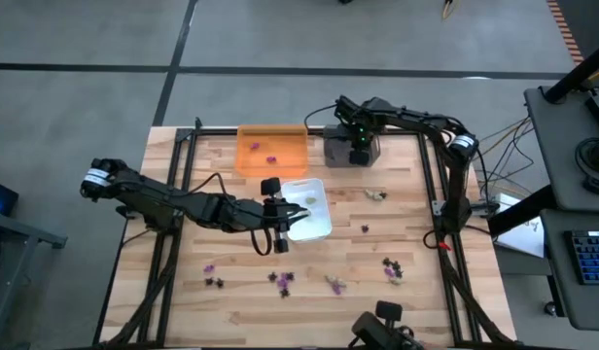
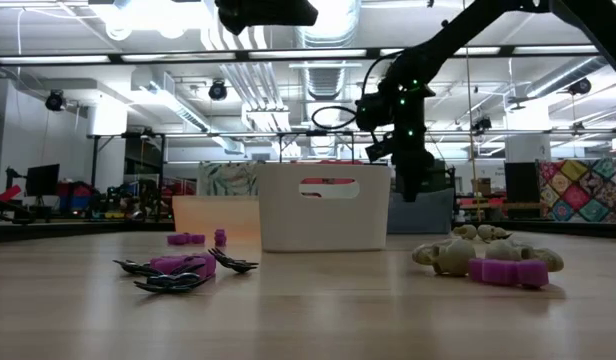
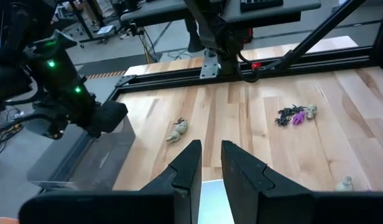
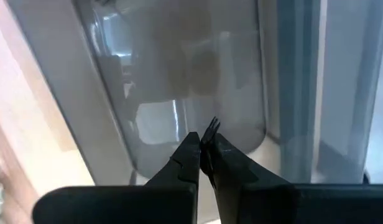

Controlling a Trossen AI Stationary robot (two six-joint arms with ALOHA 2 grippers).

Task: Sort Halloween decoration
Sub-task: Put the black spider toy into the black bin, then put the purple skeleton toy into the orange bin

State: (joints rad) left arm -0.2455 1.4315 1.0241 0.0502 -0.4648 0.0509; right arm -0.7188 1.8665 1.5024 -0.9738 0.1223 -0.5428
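The Halloween decoration lies in loose purple, black and beige pieces along the near part of the table (image 1: pixel 280 280), with a beige one (image 1: pixel 375 194) farther back. Two purple pieces (image 1: pixel 271 158) sit in the orange tray (image 1: pixel 256 146). My right gripper (image 4: pixel 205 140) hangs over the grey tray (image 1: pixel 338 151), pointing steeply down, shut on a tiny black piece (image 4: pixel 211 127). My left gripper (image 3: pixel 211 155) reaches out over the white tray (image 1: pixel 319 226), pointing toward the table's right edge. A narrow gap stands between its fingers, with nothing in it. My right gripper pinches the black piece at the very ends of its two fingers (image 4: pixel 190 146), which come from above and point down. Only a thin black tip (image 4: pixel 212 124) sticks out past the fingertips. The piece is lifted clear, above the grey tray's floor.
The orange and grey trays stand side by side at the table's far middle, the white one nearer, in front of and between them. A black frame rail (image 1: pixel 431 185) runs along the table's edges. Close to the low camera lie black and purple pieces (image 2: pixel 178 270) and beige ones (image 2: pixel 458 255).
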